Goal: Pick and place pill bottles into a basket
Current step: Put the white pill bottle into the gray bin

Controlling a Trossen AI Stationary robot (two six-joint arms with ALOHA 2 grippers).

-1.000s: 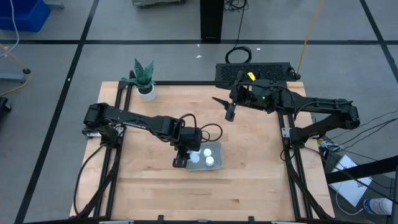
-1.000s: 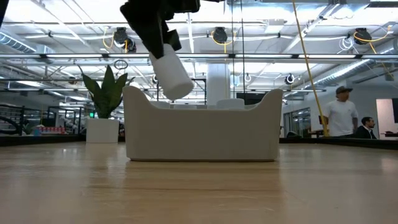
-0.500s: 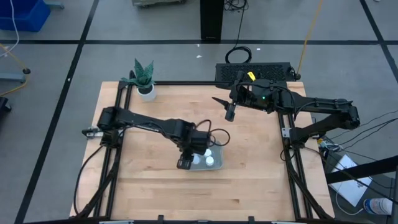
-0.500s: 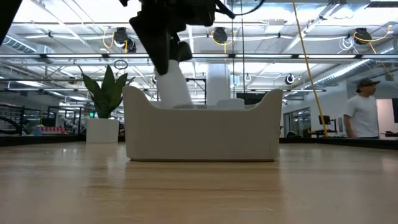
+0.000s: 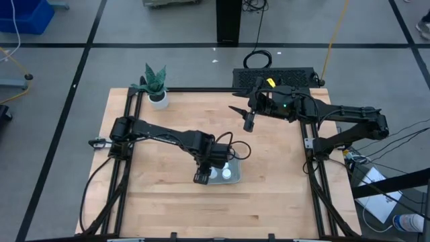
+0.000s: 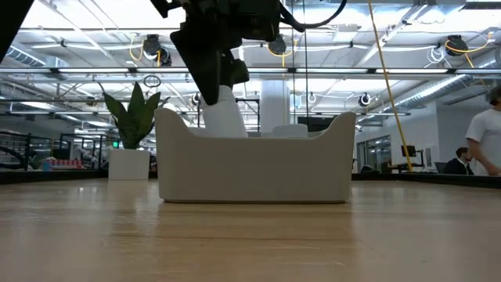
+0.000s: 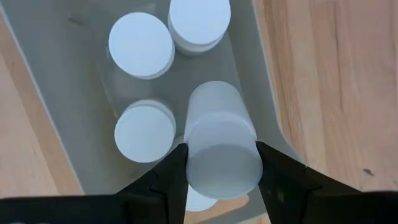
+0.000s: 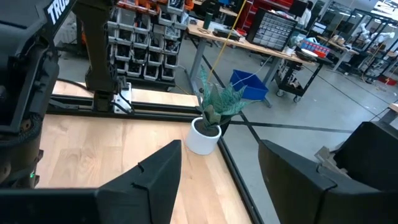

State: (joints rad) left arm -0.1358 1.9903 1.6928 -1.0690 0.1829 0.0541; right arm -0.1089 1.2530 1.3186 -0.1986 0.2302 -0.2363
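The basket (image 5: 232,176), a pale shallow tray, sits near the middle of the table; in the low view its wall (image 6: 254,168) faces me. My left gripper (image 5: 203,173) (image 7: 221,152) hangs over the basket's left part, shut on a white pill bottle (image 7: 219,143) (image 6: 223,113) that reaches down behind the basket's wall. At least four more pill bottles (image 7: 141,45) (image 7: 199,22) (image 7: 145,132) stand upright on the basket's floor. My right gripper (image 5: 247,122) (image 8: 221,155) waits open, raised above the table's far right part. My left gripper pinches the pill bottle's upper part (image 7: 194,155) between its two fingers (image 7: 171,177), one on each side. The fingers come from above, pointing steeply down. The bottle hangs nearly upright below them; the basket's wall hides its lower end (image 6: 227,129), so I cannot tell whether it rests on the floor.
A white pot with a green plant (image 5: 156,94) (image 6: 129,160) (image 8: 204,138) stands at the table's far left corner. Bare wood lies all around the basket. People move in the room beyond the table (image 6: 485,141).
My left gripper has gone toward the table's right edge and down, carrying the pill bottle from above the basket's left rim into the basket. The bottle hung tilted then and stands nearly upright now, its lower end sunk behind the wall.
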